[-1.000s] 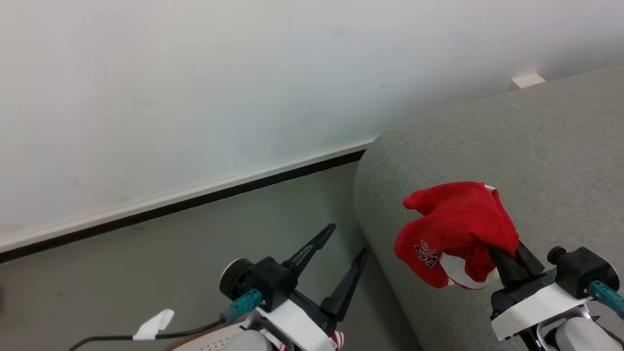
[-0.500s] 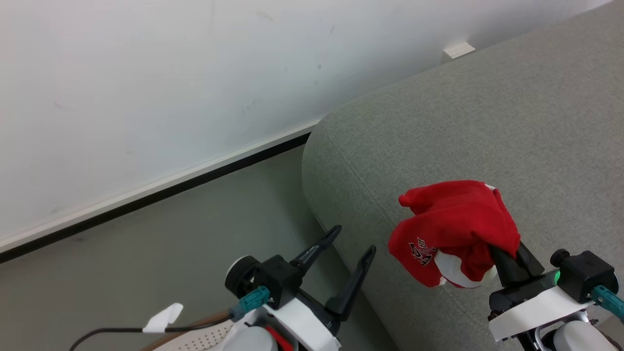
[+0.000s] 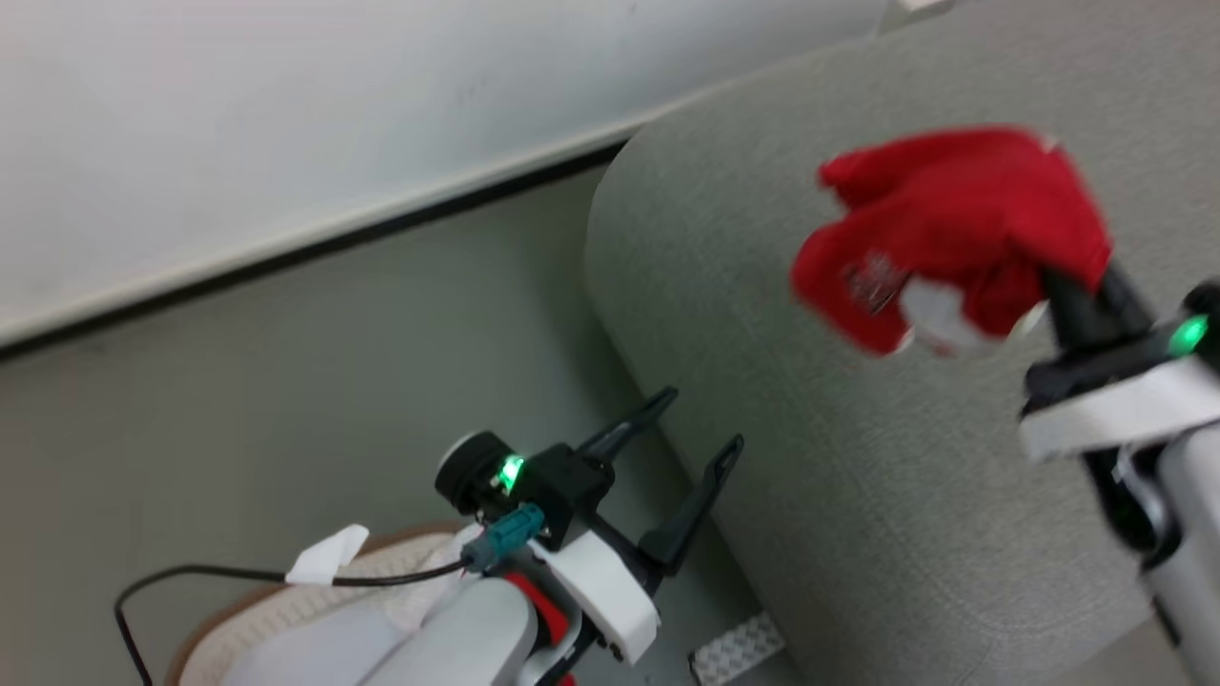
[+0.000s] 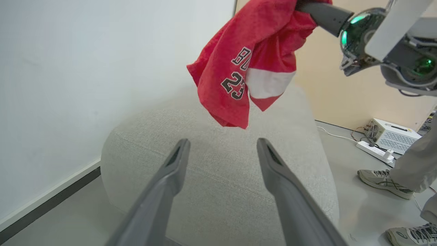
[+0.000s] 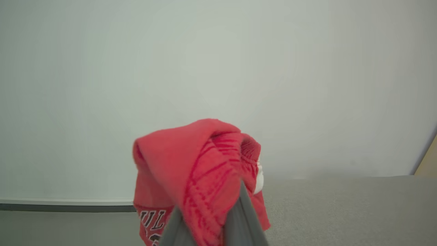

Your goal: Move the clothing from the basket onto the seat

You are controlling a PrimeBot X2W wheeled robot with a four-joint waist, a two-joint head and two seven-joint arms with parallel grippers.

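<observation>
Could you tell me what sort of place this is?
Probably an indoor lab or test room: a large light grey woven-fabric seat by a bare white wall, with a white vented equipment box and white power strip on the grey floor.

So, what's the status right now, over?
Right gripper shut on clothing, hanging above seat. Left gripper open, empty. Person's shoes beside seat.
</observation>
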